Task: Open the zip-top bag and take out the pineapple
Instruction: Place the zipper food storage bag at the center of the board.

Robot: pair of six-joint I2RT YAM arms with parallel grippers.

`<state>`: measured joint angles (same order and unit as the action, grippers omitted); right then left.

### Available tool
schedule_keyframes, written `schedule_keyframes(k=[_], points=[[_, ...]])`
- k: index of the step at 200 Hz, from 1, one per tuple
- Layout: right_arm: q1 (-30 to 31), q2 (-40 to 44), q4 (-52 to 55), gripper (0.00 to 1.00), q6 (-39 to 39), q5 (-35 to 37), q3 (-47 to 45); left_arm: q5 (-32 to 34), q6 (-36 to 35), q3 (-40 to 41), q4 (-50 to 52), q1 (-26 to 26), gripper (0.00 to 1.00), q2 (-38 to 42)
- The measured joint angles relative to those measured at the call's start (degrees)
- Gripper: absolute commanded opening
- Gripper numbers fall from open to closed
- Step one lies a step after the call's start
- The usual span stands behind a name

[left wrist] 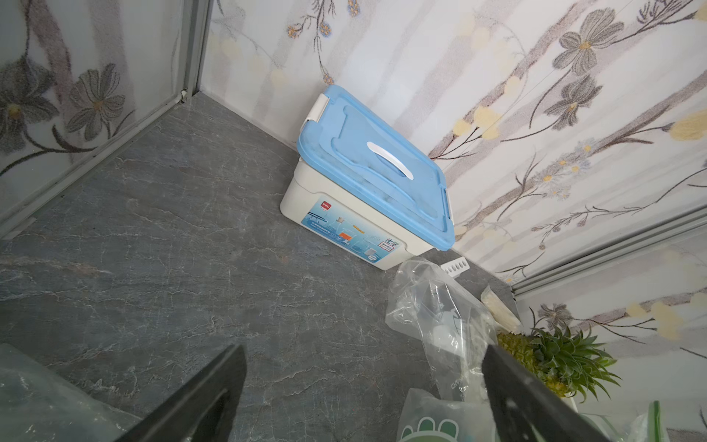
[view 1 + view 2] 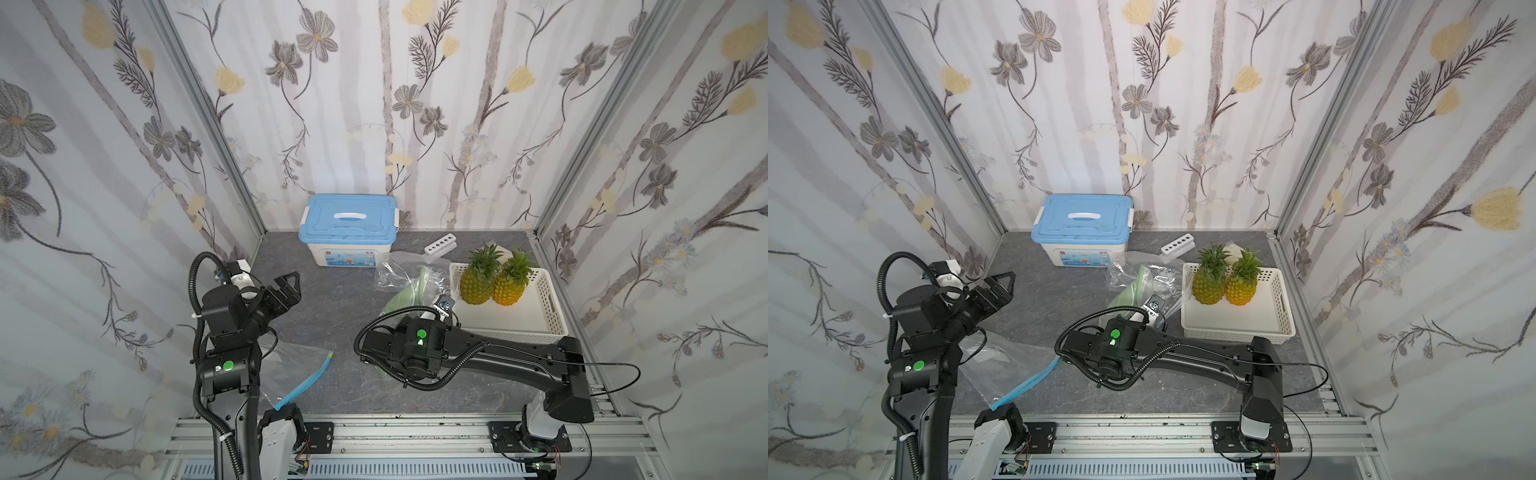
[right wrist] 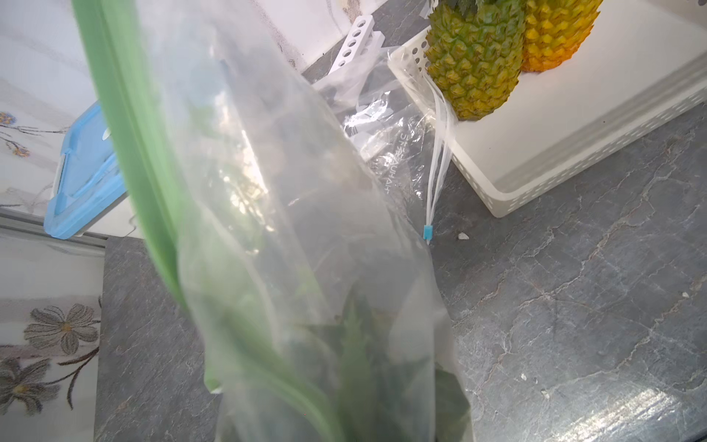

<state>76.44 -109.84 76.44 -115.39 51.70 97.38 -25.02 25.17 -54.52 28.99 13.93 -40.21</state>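
In both top views the left gripper (image 2: pixel 297 286) (image 2: pixel 1010 287) hangs at centre left, jaws spread wide and empty. The green-zipped bag (image 2: pixel 401 297) (image 2: pixel 1127 293) sits right of centre, just beside the basket (image 2: pixel 540 324) holding two pineapples (image 2: pixel 478 282). The right gripper is hidden under its wrist.

Left wrist view: fingers (image 1: pixel 206 402) stand wide apart above the table (image 1: pixel 153 248), with the box (image 1: pixel 375 172) beyond.

Right wrist view: the bag (image 3: pixel 287 229) fills the frame, close in front of the camera. Pineapple leaves (image 3: pixel 355 344) show inside it.
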Motion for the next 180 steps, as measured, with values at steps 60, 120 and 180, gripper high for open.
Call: schedule_keyframes(k=[60, 120, 180], points=[[1.25, -10.88, 0.85, 0.05, 3.02, 4.15, 5.62, 1.03, -0.98, 0.0, 0.37, 0.02, 1.0, 0.17], [3.39, -12.0, -0.15, 0.58, 3.89, 4.13, 7.45, 1.42, -0.96, 0.13, 0.35, 0.0, 1.0, -0.31], [6.1, -2.8, -0.94, 0.77, 9.01, 2.73, 8.02, -1.95, -0.24, 1.75, -0.17, -0.11, 1.0, 0.2]])
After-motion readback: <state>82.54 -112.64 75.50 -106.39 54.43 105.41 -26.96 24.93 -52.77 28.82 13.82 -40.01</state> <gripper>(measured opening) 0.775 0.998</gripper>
